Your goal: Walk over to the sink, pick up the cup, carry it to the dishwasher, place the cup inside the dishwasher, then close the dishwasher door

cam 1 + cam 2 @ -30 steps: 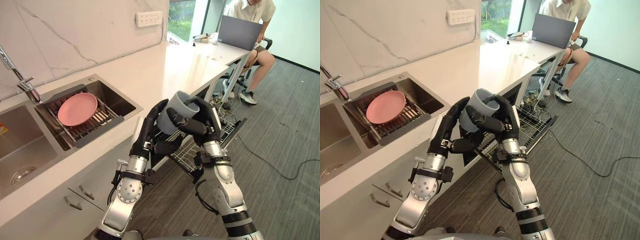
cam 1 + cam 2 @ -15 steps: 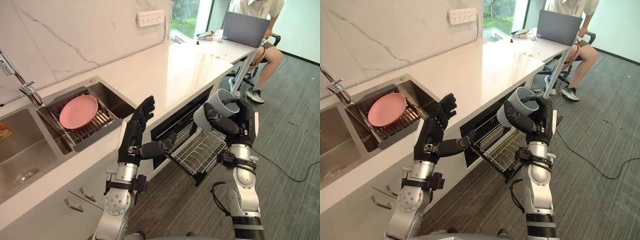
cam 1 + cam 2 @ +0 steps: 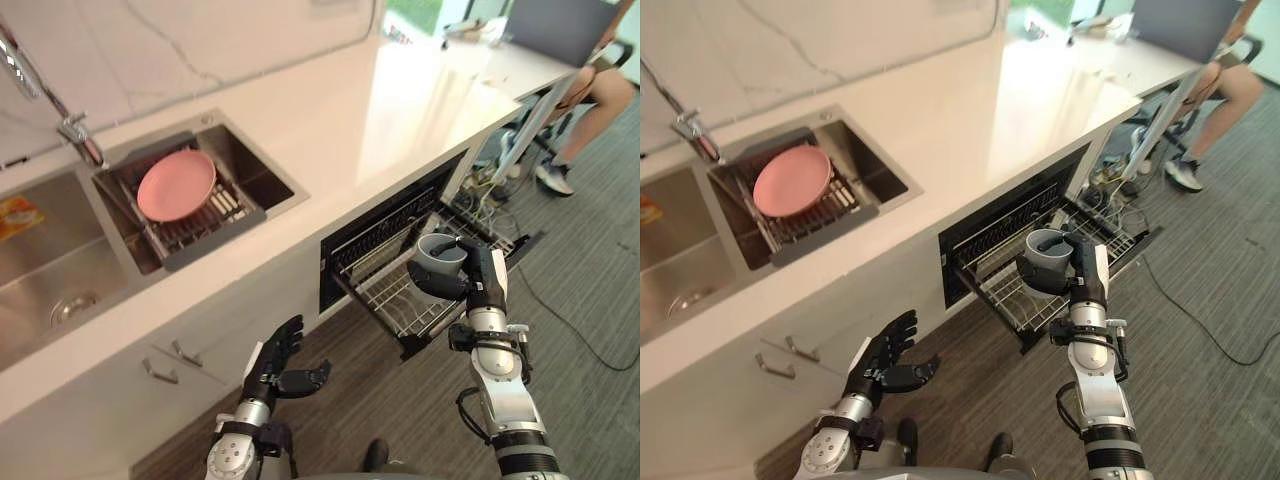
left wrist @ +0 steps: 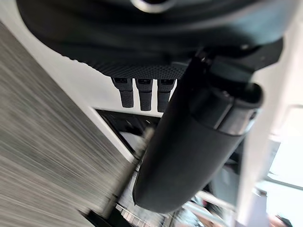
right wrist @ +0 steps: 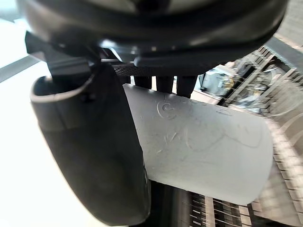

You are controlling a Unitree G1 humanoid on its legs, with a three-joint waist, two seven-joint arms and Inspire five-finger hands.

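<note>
Dishwasher (image 3: 380, 232): open just beyond my right hand, wire rack pulled out.
Rack (image 3: 392, 300): right below my right hand. I'd lower straight down, seat the base between the wires, and let go only once it sits steady.
Right hand (image 3: 486, 276): fingers hooked over the rim into the cup, thumb outside, mouth up.
Left hand (image 3: 282, 362): fingers spread, empty, low and well off to the side.
Cup (image 3: 441, 252): in my right grip, over the rack. Plain grey, round, matt, no handle I can see.

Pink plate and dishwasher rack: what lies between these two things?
Left eye view: past the pink plate, the grey drainer tray's edge, then bare white countertop, then the dishwasher rack.
</note>
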